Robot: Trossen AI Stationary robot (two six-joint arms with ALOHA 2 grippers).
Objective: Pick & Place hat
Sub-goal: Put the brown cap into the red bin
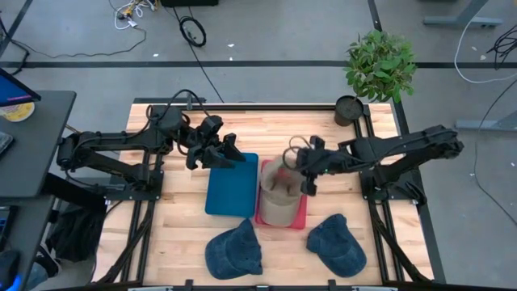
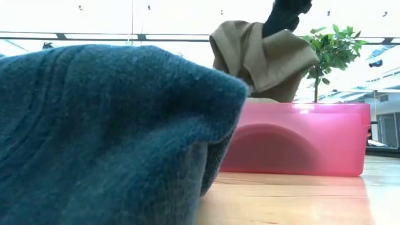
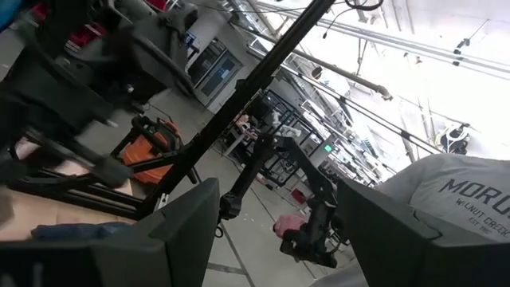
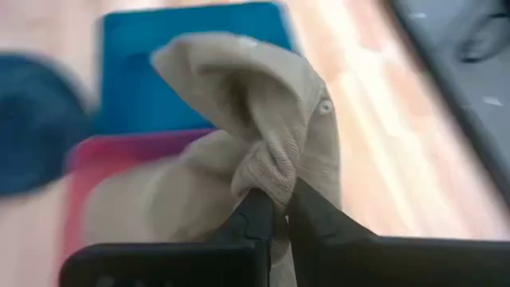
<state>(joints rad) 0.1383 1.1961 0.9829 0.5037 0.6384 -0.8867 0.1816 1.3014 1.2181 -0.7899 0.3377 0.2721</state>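
Because the tan hat (image 4: 239, 143) is pinched by the right gripper (image 4: 275, 209) over the pink bin (image 1: 300, 217), placement is judged underway; left gripper (image 1: 220, 153) is spread, idle above the blue bin (image 1: 230, 190).

A leafy green potted plant in a dark round pot (image 1: 349, 109) stands at the far right corner of the pale wooden slatted counter (image 1: 187, 234). Black cables (image 1: 192, 31) lie coiled on the grey floor beyond. A dark side desk (image 1: 32, 145) stands left of the counter.
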